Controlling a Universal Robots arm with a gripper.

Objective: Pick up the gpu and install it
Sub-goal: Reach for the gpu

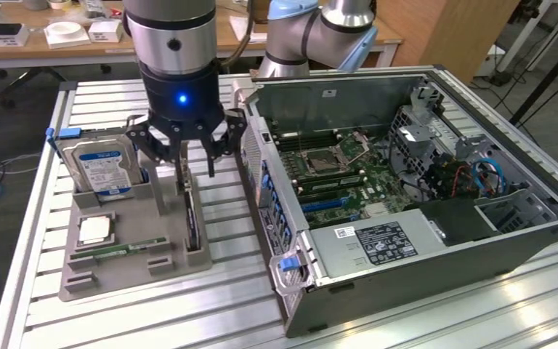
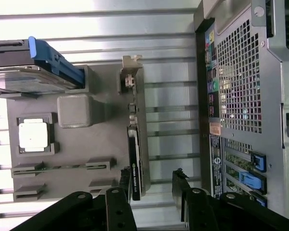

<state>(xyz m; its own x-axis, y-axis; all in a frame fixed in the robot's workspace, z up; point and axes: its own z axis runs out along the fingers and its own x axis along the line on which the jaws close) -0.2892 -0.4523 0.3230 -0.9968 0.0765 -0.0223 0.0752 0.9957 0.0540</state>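
Exterior view, starting from its left: a silver hard drive [image 1: 104, 169] with a blue label stood upright at the far end of a grey holder tray [image 1: 128, 280] on the slatted metal surface [image 1: 114, 323]. Nearer on the tray lay a square processor chip [image 1: 95, 230] and a slim green memory stick [image 1: 122, 251]. Along the tray's edge toward the exterior view's right, the gpu [image 1: 192, 218] stood on its long edge in a slot, thin and dark when seen edge-on. The jaws hung open above its middle part, one finger on each side of the card and neither touching it, so nothing was held. Further to the exterior view's right sat the open computer case [image 1: 511, 240], well apart from the card, its green motherboard [image 1: 342, 171] exposed.

In the wrist view, the gpu [image 2: 135, 163] ran lengthwise between the two black fingers [image 2: 116, 208], but it appeared closer to one of them than to the other.

The step in hand looked like the grasp. Doing it well likely meant centring the jaws over the card's thickness first, so both pads would meet its flat faces together and not tip it in the slot. A straight vertical descent would probably suit, and it should be shallow enough that the fingertips stay off the tray walls. Closing on the bare board rather than on the metal bracket [image 2: 131, 72] would likely give a squarer hold.
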